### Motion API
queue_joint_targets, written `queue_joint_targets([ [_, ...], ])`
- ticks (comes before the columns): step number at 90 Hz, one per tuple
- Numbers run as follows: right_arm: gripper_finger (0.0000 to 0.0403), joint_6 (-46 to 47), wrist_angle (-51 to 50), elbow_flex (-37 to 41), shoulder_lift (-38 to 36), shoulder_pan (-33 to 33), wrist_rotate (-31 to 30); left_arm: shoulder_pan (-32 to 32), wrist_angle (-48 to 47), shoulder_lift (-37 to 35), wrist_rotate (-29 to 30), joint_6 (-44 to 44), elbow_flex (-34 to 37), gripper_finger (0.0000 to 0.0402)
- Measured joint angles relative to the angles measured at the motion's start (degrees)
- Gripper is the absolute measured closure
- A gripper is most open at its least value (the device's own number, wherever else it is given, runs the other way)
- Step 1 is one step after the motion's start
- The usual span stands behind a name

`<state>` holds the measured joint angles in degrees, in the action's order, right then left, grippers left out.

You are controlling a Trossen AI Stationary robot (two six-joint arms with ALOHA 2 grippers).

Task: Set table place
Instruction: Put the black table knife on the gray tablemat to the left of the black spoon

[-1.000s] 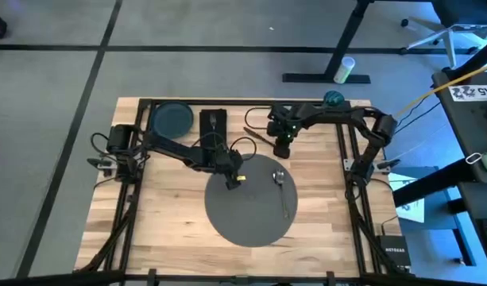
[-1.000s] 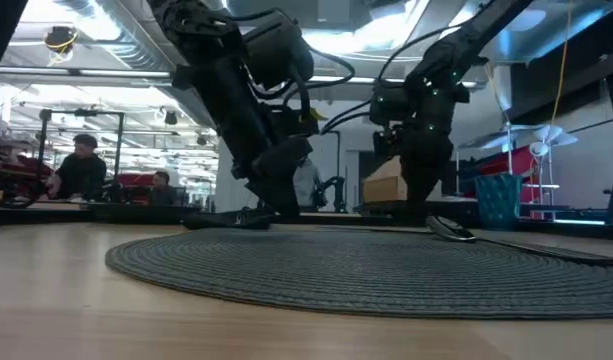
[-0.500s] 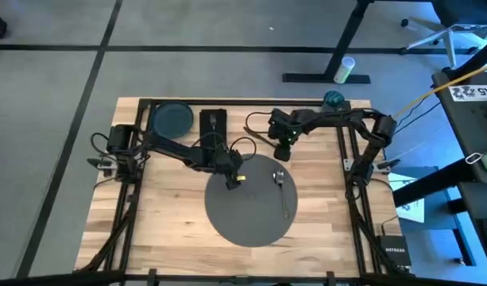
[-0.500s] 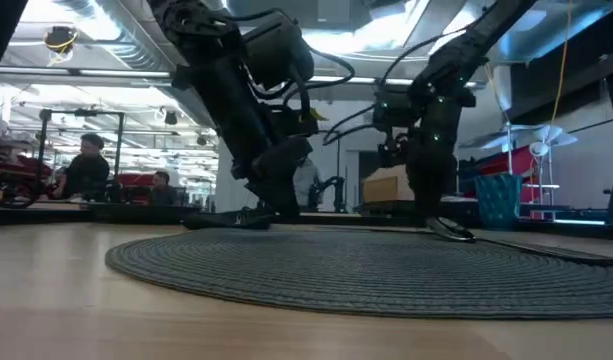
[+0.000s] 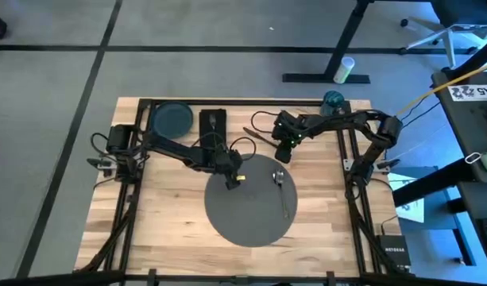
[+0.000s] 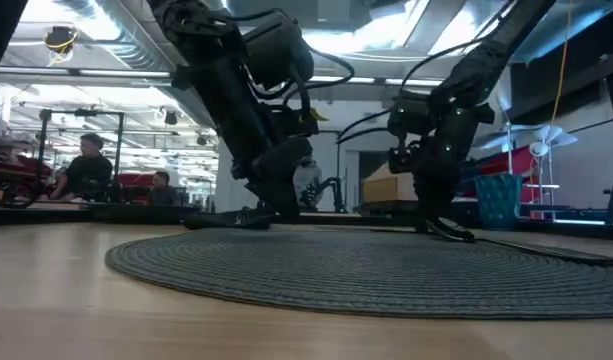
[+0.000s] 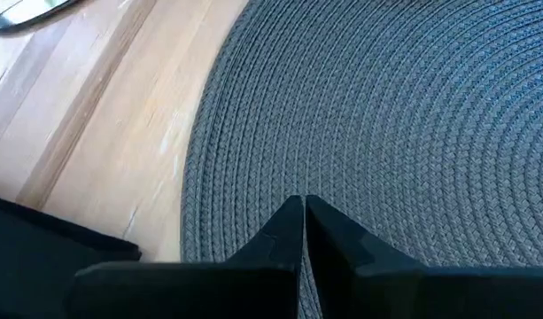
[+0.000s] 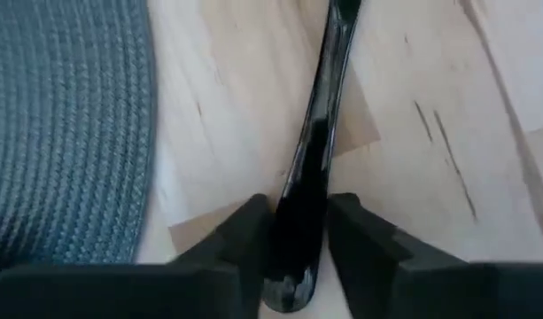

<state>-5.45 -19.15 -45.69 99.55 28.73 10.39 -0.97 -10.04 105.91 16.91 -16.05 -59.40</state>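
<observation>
The round dark-grey placemat [image 5: 247,210] lies flat on the wooden table [image 5: 164,222], with a silver spoon [image 5: 283,189] on its right part. A dark glossy utensil [image 5: 259,136] lies on the wood just beyond the mat's far rim. My right gripper [image 5: 284,152] is at that utensil's right end, shut on it. My left gripper [image 5: 229,179] is shut, its tips [image 7: 304,202] at the mat's far left rim [image 7: 209,177]. My right gripper pinches the dark utensil's handle [image 8: 311,168] near its right end between its two fingers [image 8: 253,226]. The fingers come slanting down from the table's right and lie along the utensil. The rest of the utensil [image 8: 337,35] lies on the wood. My left gripper's shut tips stand just inside the placemat's rim, pointing down; whether they touch the mat cannot be told.
A dark round plate [image 5: 171,119] sits at the far left corner, with a black napkin [image 5: 213,121] carrying a utensil beside it. A teal object [image 5: 333,98] stands at the far edge. Bare wood lies left and right of the mat.
My right gripper has gone down to the table and a little toward the right edge, ending at the dark utensil's right end. The left gripper, the mat and the spoon have kept still.
</observation>
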Motion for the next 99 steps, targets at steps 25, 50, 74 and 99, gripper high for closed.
queue_joint_targets([
  [25, 0.0401, -0.83, 3.07, 0.03, -0.14, -0.21, 0.5, 0.0, -0.12, 0.0, -0.02, 0.05, 0.0, 0.0402],
  [50, 0.0403, -2.17, 1.2, -2.22, -0.03, -0.24, 2.32, 0.0, -0.13, 0.0, -0.02, 0.09, 0.0, 0.0402],
  [74, 0.0374, -0.83, 1.19, -2.31, 0.0, -0.26, 4.77, 0.0, -0.11, 0.0, 0.0, 0.02, 0.0, 0.0402],
  [99, 0.0276, -0.97, 1.17, -2.3, -0.03, -0.41, 4.62, 0.0, -0.11, 0.0, 0.0, -0.02, 0.0, 0.0402],
])
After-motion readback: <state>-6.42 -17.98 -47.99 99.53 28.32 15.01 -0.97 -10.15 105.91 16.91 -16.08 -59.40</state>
